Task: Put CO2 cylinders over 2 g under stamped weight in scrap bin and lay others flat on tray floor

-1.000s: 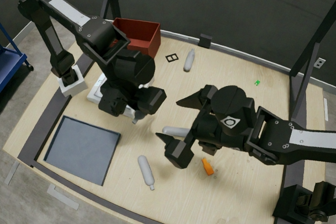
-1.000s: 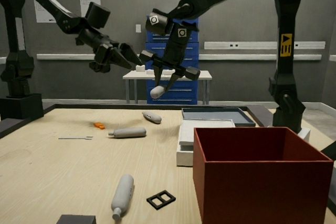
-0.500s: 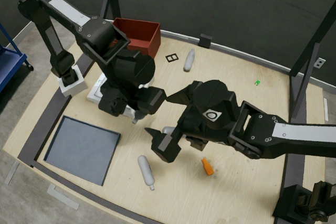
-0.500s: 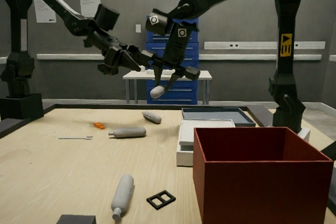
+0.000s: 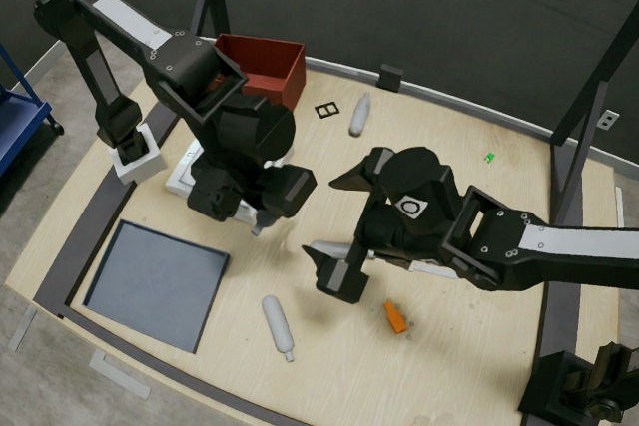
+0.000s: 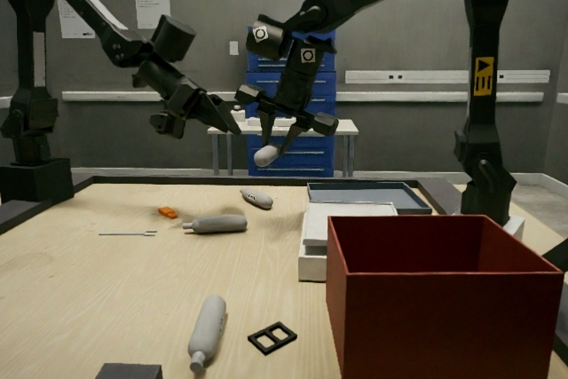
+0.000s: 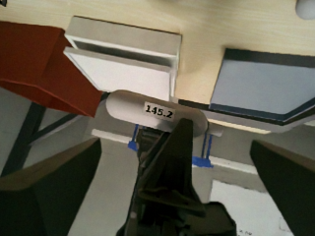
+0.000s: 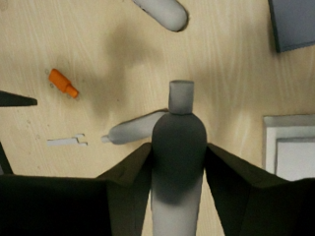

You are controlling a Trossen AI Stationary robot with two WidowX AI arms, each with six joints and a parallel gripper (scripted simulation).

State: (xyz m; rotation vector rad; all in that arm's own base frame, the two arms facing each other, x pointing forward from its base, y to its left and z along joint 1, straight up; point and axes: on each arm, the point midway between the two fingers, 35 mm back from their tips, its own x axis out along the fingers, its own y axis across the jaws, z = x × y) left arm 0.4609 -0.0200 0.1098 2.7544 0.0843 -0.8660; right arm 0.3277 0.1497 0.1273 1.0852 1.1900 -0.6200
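Observation:
My right gripper (image 6: 273, 149) (image 8: 177, 149) is shut on a grey cylinder (image 6: 264, 155) (image 7: 158, 109) (image 8: 178, 169), held in the air and stamped 145.2. My left gripper (image 5: 319, 216) is open and empty, facing it. Three more cylinders lie on the table: one (image 5: 278, 327) (image 6: 257, 198) (image 8: 164, 11) near the tray, one (image 5: 329, 248) (image 6: 220, 223) (image 8: 133, 130) below my left gripper, one (image 5: 359, 114) (image 6: 209, 328) at the back. The scale (image 5: 178, 182) (image 6: 311, 269) (image 7: 123, 39) has a bare pan; its reading is unreadable. The tray (image 5: 155, 281) (image 6: 366, 201) is empty. The red bin (image 5: 279, 58) (image 6: 440, 311) (image 7: 44, 64) stands behind the scale.
An orange piece (image 5: 395, 316) (image 6: 168, 212) (image 8: 63, 83) and a thin forked tool (image 6: 126, 233) (image 8: 61, 142) lie on the table. A black frame (image 6: 281, 344) lies beside the bin. A small green piece (image 5: 489, 157) lies at the far right in the top view. Both arms stand close together.

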